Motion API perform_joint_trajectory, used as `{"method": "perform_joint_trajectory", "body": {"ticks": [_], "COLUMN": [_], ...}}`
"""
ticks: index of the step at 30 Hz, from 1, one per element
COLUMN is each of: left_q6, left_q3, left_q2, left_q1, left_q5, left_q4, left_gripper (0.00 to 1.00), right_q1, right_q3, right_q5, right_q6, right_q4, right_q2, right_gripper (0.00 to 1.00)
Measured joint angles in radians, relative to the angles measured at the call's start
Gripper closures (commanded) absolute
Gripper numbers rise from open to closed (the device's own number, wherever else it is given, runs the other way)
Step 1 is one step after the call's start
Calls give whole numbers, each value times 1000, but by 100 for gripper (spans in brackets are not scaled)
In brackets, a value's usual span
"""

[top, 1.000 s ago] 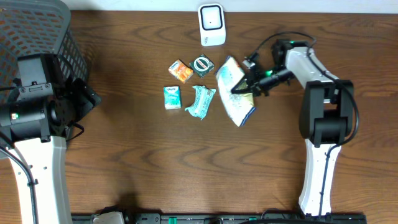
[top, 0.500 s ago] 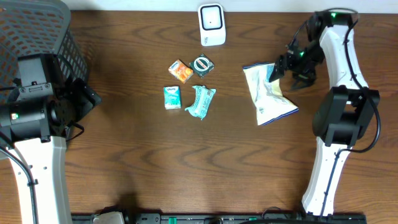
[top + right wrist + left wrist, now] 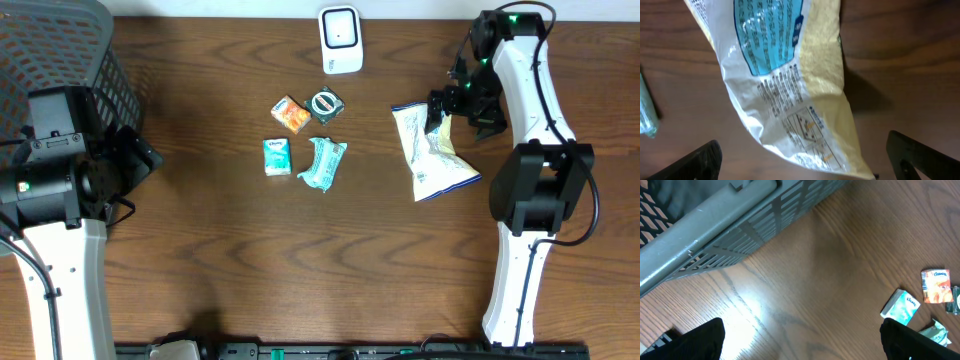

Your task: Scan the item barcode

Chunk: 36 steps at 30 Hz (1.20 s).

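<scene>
A white, blue and yellow bag (image 3: pixel 430 150) lies flat on the table at the right. My right gripper (image 3: pixel 458 108) hovers over the bag's far end, open, with nothing gripped. In the right wrist view the bag (image 3: pixel 785 85) fills the space between the spread fingertips (image 3: pixel 700 160), and its printed back faces the camera. The white scanner (image 3: pixel 340 40) stands at the table's far edge, left of the bag. My left gripper (image 3: pixel 805 347) is open over bare wood beside the basket.
A grey mesh basket (image 3: pixel 60 60) stands at the far left. Between the arms lie an orange pack (image 3: pixel 290 114), a square green pack (image 3: pixel 325 104), a teal tissue pack (image 3: pixel 277 157) and a teal wrapper (image 3: pixel 322 163).
My right gripper carried the bag rightward from beside the small items, then opened and let it go. The bag now rests on the table. The left arm has not moved.
</scene>
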Motion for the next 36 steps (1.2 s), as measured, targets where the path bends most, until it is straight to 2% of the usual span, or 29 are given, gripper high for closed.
{"method": "perform_joint_trajectory", "body": {"ticks": [9,10,15,18,19,25,27,29,30,34,35,36], "left_q6": [0,0,0,0,0,0,0,0,0,0,0,0], "left_q3": [0,0,0,0,0,0,0,0,0,0,0,0], "left_q2": [0,0,0,0,0,0,0,0,0,0,0,0], "left_q1": [0,0,0,0,0,0,0,0,0,0,0,0], "left_q5": [0,0,0,0,0,0,0,0,0,0,0,0], "left_q4": [0,0,0,0,0,0,0,0,0,0,0,0], "left_gripper": [2,2,2,2,2,3,2,2,2,2,3,2], "right_q1": [11,16,38,46,50,78,83,84,84,84,84,84], "right_q3": [-211,-241,-319,-324,-326,-324,-308,-275,-252,-126,-105,-64], "right_q5": [-21,-25,-77,-130,-149,-236,-243,-245,-245,-217,-209,-190], "right_q6": [0,0,-5,-22,-27,-34,-35,-34,-34,-41,-39,-30], "right_q4": [161,177,224,225,227,227,193,145,118,-6,-22,-56], "right_q2": [0,0,-2,-2,-2,-2,-1,-1,-1,-1,-1,-1], "right_gripper": [1,3,27,51,56,50,42,25,22,23,27,41]}}
